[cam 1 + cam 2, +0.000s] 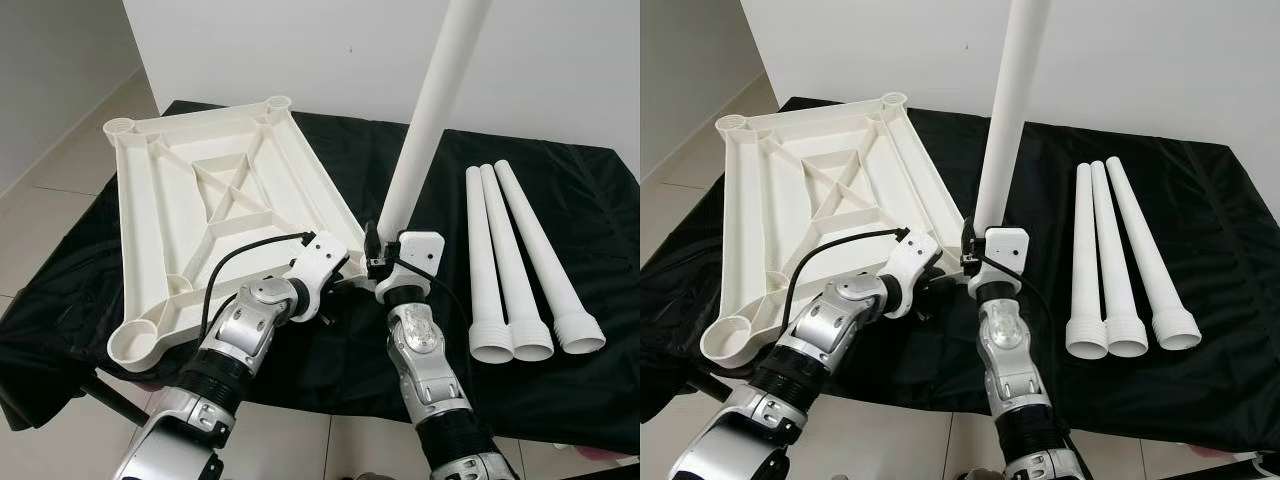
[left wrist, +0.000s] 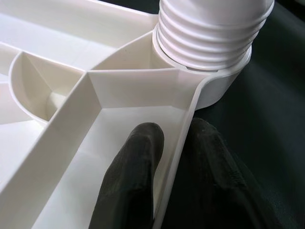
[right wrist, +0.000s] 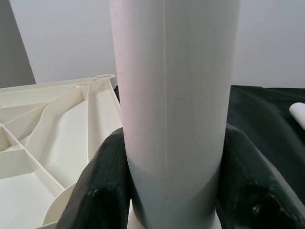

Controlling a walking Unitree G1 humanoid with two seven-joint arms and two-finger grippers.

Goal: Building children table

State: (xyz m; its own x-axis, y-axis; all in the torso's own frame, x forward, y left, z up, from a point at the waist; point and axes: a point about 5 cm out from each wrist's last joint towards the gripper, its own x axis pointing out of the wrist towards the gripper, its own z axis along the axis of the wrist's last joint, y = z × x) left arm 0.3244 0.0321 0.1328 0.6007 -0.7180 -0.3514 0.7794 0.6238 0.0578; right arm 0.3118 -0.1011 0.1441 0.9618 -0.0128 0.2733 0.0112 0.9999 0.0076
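Eye views: white table frame (image 1: 215,190) upside down on black cloth (image 1: 560,200); three spare legs (image 1: 510,265) lie to its right.
Left wrist: left tool (image 2: 167,157) pinches frame rim beside corner socket (image 2: 209,83).
Right wrist: right tool (image 3: 171,176) clamps upright leg (image 3: 174,95).

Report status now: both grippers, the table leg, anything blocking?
Left gripper clamps tabletop rim. Right gripper holds upright leg in corner socket. Three spare legs lie aside; nothing blocking.
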